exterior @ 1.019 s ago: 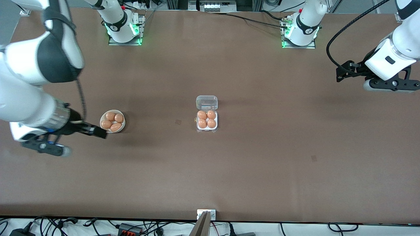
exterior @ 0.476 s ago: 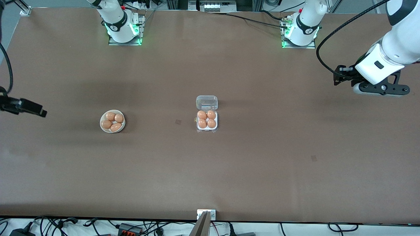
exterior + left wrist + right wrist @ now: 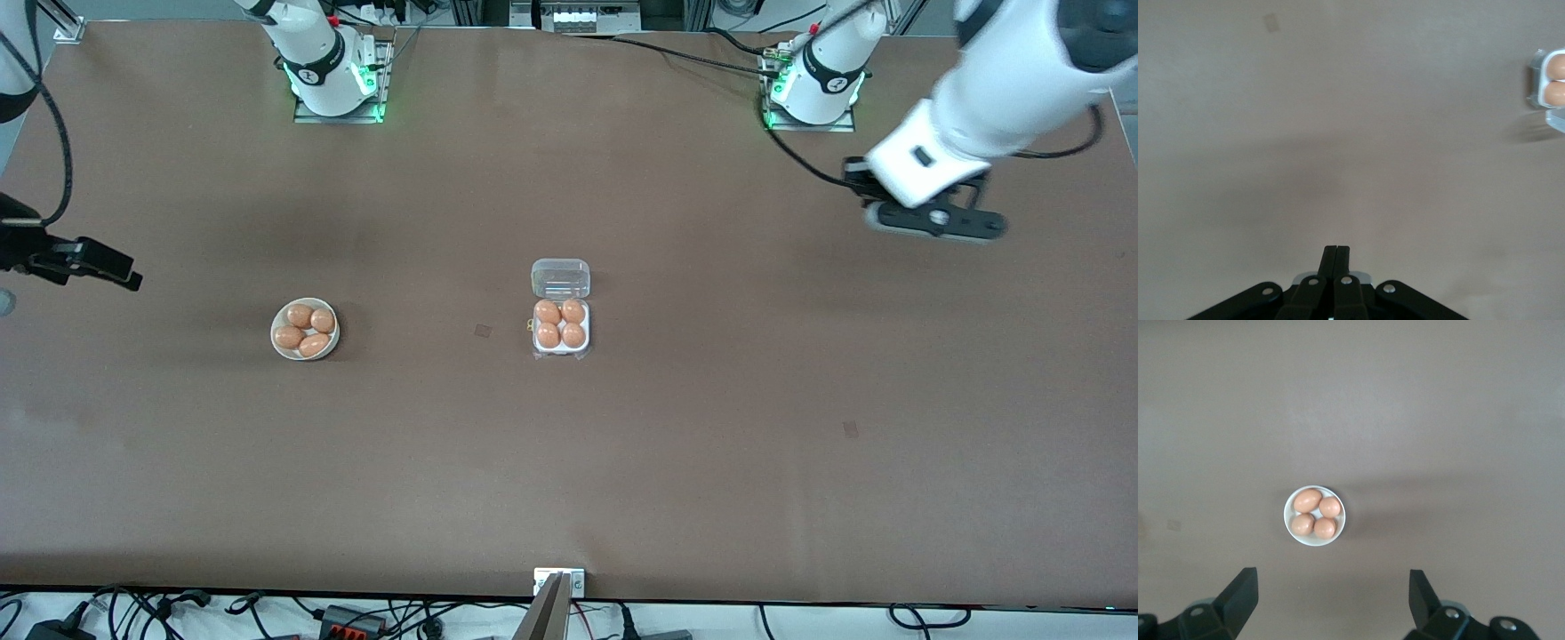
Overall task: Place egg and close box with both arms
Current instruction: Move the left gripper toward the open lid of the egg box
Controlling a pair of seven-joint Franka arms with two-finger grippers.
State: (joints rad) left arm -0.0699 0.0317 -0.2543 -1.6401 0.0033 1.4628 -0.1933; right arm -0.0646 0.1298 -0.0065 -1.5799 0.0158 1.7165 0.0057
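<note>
Retracting: the right arm is pulled back from the middle of the worktop (image 3: 676, 462); a second ago the right end effector (image 3: 107, 269) hung just beside the bowl (image 3: 305, 329), now it is up over the right arm's end of the worktop, well apart from it.
Left arm: has swung in from the worktop edge; left end effector (image 3: 933, 218) now over bare worktop near its own base, well apart from the box (image 3: 561, 327).
Right end effector state: fingers spread wide, nothing between them; bowl sits below and ahead of it in the right wrist view.
Left end effector state: fingers pressed together, holding nothing; box just shows at the edge of its wrist view.
Box: all four cells hold an egg (image 3: 548, 312); clear lid (image 3: 560, 277) hinged open, lying flat.
Bowl: four eggs left in it.
Meaning: egg placing looks finished; closing the lid is likely what remains, not yet begun.
</note>
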